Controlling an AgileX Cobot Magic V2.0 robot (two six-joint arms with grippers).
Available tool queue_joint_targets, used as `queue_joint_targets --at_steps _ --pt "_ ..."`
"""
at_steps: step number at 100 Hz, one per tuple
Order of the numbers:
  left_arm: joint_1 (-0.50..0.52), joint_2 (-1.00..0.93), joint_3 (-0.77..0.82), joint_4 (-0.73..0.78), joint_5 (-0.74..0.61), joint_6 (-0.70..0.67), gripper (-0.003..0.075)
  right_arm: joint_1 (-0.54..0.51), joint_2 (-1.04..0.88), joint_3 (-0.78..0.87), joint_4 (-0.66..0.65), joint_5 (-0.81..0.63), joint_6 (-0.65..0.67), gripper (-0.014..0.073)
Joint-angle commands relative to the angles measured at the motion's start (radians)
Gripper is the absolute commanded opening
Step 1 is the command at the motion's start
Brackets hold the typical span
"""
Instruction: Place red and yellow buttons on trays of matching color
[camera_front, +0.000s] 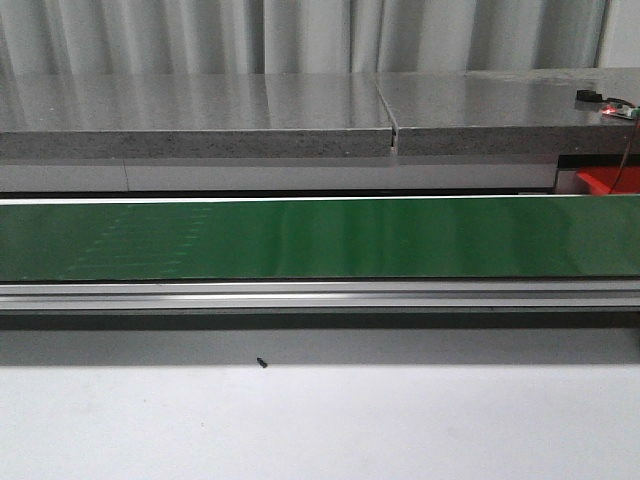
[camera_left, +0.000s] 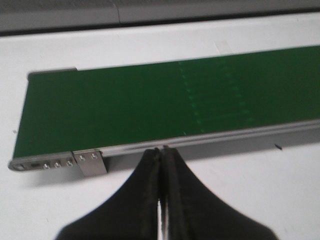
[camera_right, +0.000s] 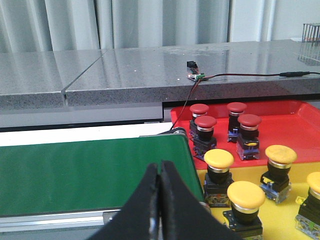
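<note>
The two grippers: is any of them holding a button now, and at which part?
Neither. The left gripper and right gripper are both shut with nothing between their fingers. The buttons sit on the trays.

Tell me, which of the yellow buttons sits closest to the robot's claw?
The yellow button lowest in the right wrist view, on the yellow tray, just beside the shut right gripper; the other yellow ones stand farther off.

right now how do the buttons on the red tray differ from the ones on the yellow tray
The red buttons have red caps; the yellow buttons have yellow caps. The red buttons stand on the red tray, against the grey counter; the yellow ones stand on the yellow tray, next to it. Four red ones show, bunched closer than the yellow ones. Both kinds stand upright on dark bases, matching their trays.
</note>
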Motion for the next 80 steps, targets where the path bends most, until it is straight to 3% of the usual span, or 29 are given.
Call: queue_joint_targets --at_steps 1,7,17,42,67,75,80 --pt "-0.008 -0.019 0.035 0.025 -0.262 -0.022 -0.0019 0.002 -0.021 -0.014 -0.014 -0.085 -0.002 -0.0067" --pt "-0.008 -0.051 0.100 0.043 -0.421 -0.022 -0.0019 0.002 -0.021 -0.014 -0.014 -0.085 -0.002 -0.0067" --pt "-0.008 -0.110 0.211 0.075 -0.557 -0.069 -0.0019 0.002 -0.021 -0.014 -0.014 -0.085 -0.002 -0.0067" --pt "0.008 -0.299 0.457 0.087 -0.709 -0.123 -0.0019 0.002 -0.021 -0.014 -0.014 -0.085 -0.002 -0.0067" --pt "0.051 -0.461 0.609 0.087 -0.732 -0.123 -0.0019 0.002 -0.021 -0.014 -0.014 -0.085 -0.002 -0.0067" --pt "0.051 -0.490 0.660 0.087 -0.801 -0.123 -0.0019 0.002 -0.021 -0.014 -0.014 -0.085 -0.002 -0.0067" --pt "0.051 -0.488 0.651 0.085 -0.754 -0.123 -0.0019 0.002 -0.021 -0.014 -0.014 -0.085 -0.002 -0.0067"
